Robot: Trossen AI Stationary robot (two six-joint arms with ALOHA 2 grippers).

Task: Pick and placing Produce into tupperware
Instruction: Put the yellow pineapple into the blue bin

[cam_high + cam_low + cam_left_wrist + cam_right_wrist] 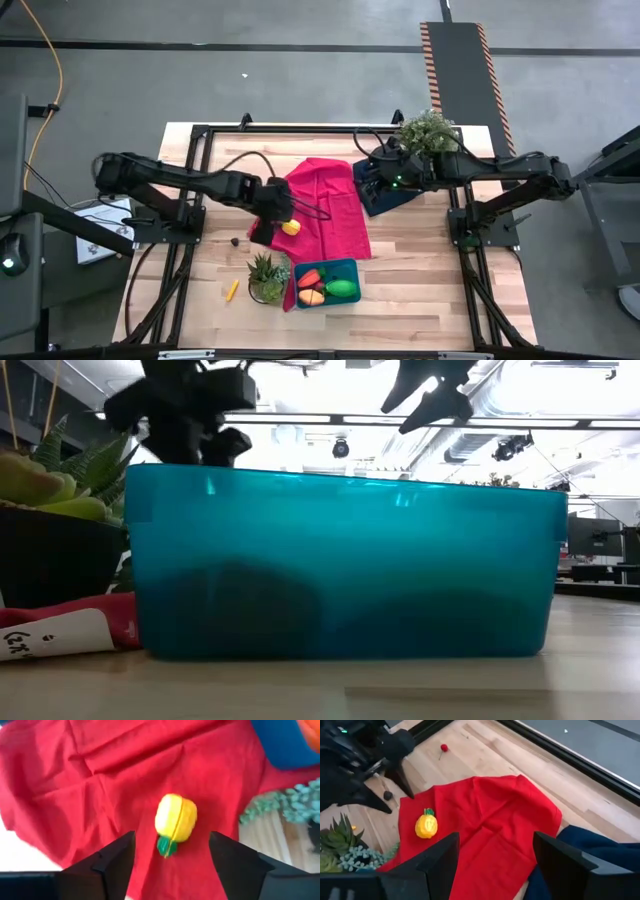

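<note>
Landmark for everything here is the red cloth. Way off its left side, a thin yellow stick lies on the wooden table, with a small dark bit on the table near the cloth's left edge. My left gripper hangs over the cloth's left part, fingers spread wide and gripping nothing; the yellow toy fruit with a green stem lies on the cloth well below them. A succulent in a pot sits at the cloth's lower left corner. The teal tupperware sits just past the cloth's lower edge, holding a carrot, an orange piece and a green oval. My right gripper waits over the cloth's right side by the navy cloth, wide open and empty.
</note>
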